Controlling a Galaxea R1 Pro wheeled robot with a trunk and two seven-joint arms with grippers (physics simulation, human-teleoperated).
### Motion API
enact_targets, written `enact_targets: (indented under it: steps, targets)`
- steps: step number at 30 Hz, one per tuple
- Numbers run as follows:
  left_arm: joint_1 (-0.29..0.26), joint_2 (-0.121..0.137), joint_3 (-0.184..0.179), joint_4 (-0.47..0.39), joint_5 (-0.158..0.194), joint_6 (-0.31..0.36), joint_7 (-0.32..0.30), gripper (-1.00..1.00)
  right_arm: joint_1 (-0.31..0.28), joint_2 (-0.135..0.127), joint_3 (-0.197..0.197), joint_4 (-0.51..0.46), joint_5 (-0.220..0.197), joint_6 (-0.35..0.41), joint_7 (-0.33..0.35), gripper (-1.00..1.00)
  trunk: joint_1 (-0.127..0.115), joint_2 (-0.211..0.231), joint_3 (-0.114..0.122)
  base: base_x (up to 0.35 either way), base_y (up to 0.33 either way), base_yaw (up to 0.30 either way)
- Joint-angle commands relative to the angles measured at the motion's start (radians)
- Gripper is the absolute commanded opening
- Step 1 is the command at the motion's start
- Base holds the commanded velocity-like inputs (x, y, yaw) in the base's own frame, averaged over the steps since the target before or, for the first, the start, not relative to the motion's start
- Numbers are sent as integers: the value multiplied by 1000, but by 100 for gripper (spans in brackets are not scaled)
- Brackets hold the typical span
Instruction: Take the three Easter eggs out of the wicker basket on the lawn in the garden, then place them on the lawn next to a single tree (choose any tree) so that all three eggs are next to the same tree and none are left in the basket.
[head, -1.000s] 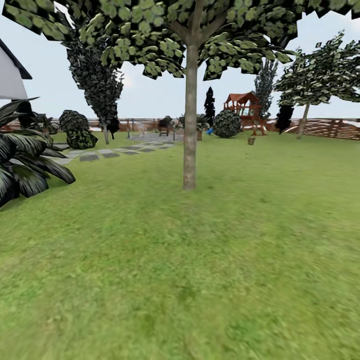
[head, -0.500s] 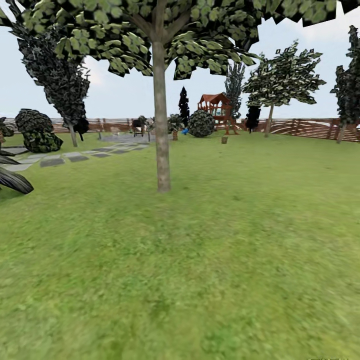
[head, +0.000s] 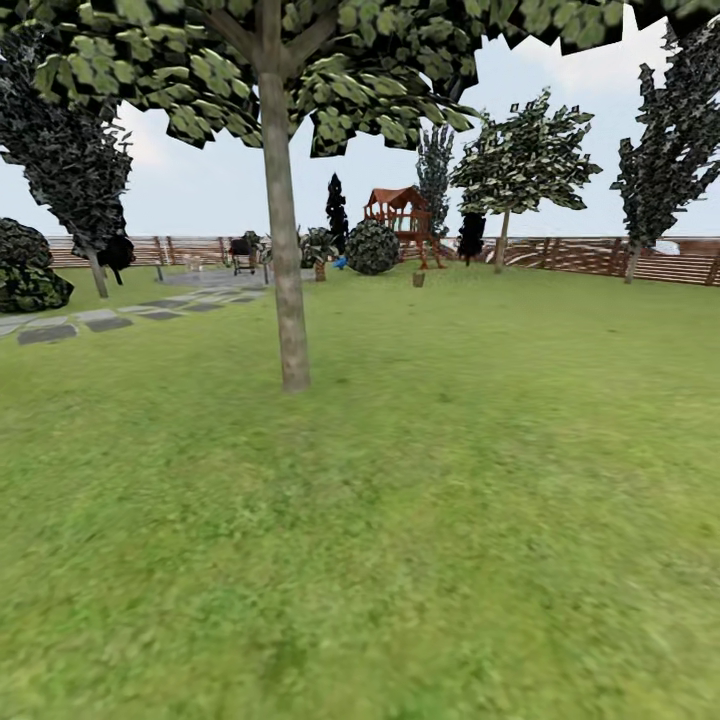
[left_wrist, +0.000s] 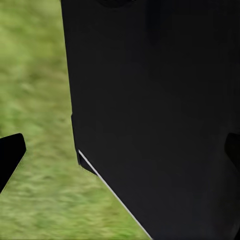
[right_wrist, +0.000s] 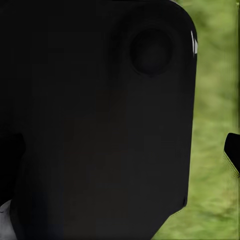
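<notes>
Both grippers showed dark fingertips at the frame edges in the wrist views, set wide apart and holding nothing. The whole head view had slid since a second earlier, so the camera had turned right: the nearest tree (head: 291, 330) sat just left of straight ahead, and the small brown wicker basket (head: 418, 279) came nearer centre, far across the lawn (head: 420, 520), probably the robot's heading

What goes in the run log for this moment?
phase: transit | ahead: tree on lawn | far: wicker basket | end effectors: state unclear
</notes>
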Motion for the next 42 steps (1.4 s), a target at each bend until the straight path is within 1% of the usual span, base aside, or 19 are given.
enact_targets:
  steps: [1,7,19,28,36,42]
  targets:
    - [0,0,0,-1,0,2,-1,100,-1,0,0,2,-4,-6,2,100,1,0,-1,337,0,-2]
    - [0,0,0,-1,0,3,-1,100,-1,0,4,2,-4,-6,4,100,1,0,-1,337,0,0]
    - [0,0,3,-9,4,-5,-1,100,-1,0,-3,2,-5,-5,0,100,1,0,-1,326,0,0]
    - [0,-2,5,-14,8,-6,-2,100,-1,0,-2,2,-5,-5,0,100,1,0,-1,68,-3,0]
    - [0,-2,4,-12,4,-8,-2,100,-1,0,-1,2,-4,-5,0,100,1,0,-1,148,-172,0]
    - [0,-16,6,-13,8,-11,-2,100,-1,0,0,2,-4,-5,0,100,1,0,-1,19,-19,0]
